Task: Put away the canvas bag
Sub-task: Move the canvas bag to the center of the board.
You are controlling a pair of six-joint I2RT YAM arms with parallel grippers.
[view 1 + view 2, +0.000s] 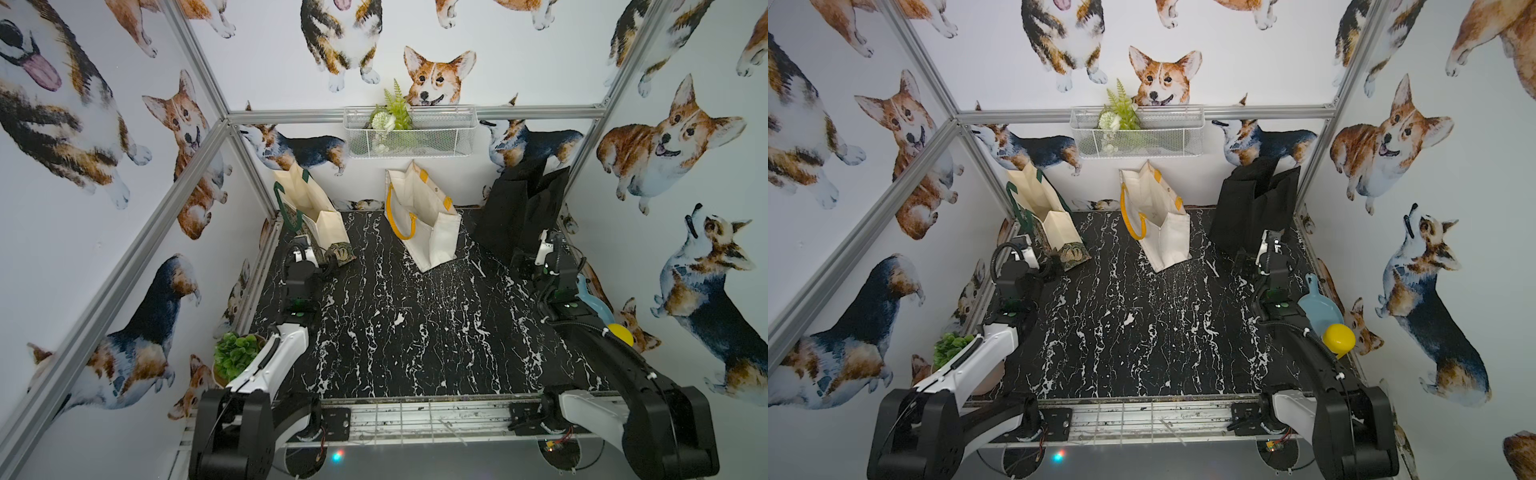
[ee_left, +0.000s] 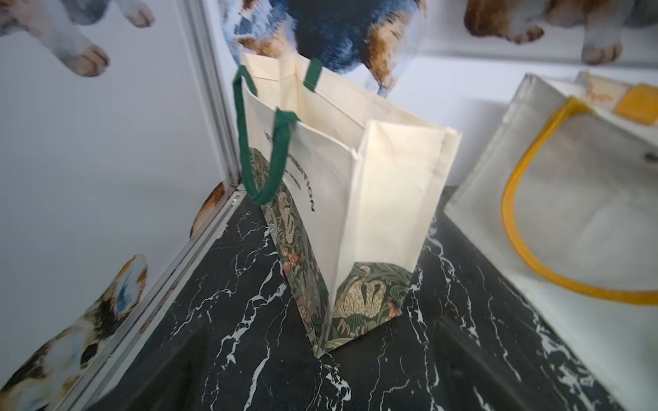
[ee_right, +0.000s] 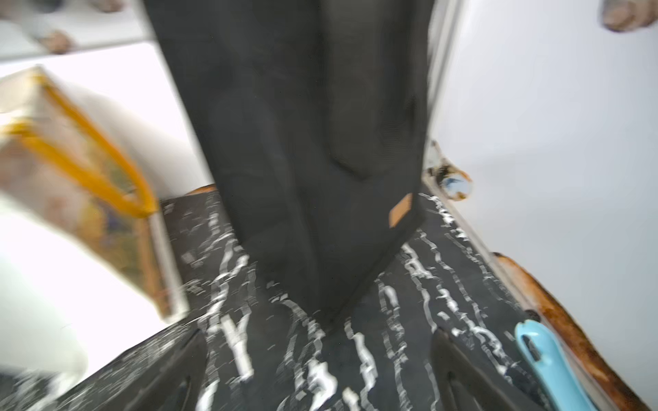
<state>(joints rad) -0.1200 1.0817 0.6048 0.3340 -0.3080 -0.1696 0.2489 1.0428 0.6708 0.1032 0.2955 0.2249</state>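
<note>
Three bags stand along the back of the black marble table (image 1: 395, 332). At the left is a cream canvas bag with green handles and a floral base (image 1: 307, 199) (image 2: 391, 192). A white one with yellow handles (image 1: 424, 216) (image 3: 71, 170) stands in the middle, and a black one (image 1: 519, 208) (image 3: 302, 142) at the right. My left gripper (image 1: 328, 261) (image 2: 320, 373) is open, raised and just short of the green-handled bag's near corner, with nothing in it. Just short of the black bag's near corner, my right gripper (image 1: 521, 258) (image 3: 317, 370) is open and empty.
A white wire basket (image 1: 409, 133) with a fake fern hangs on the back wall above the bags. A potted plant (image 1: 235, 353) sits at the left edge. A blue scoop (image 1: 1318, 307) and a yellow ball (image 1: 1339, 338) lie at the right edge. Aluminium posts frame the corners.
</note>
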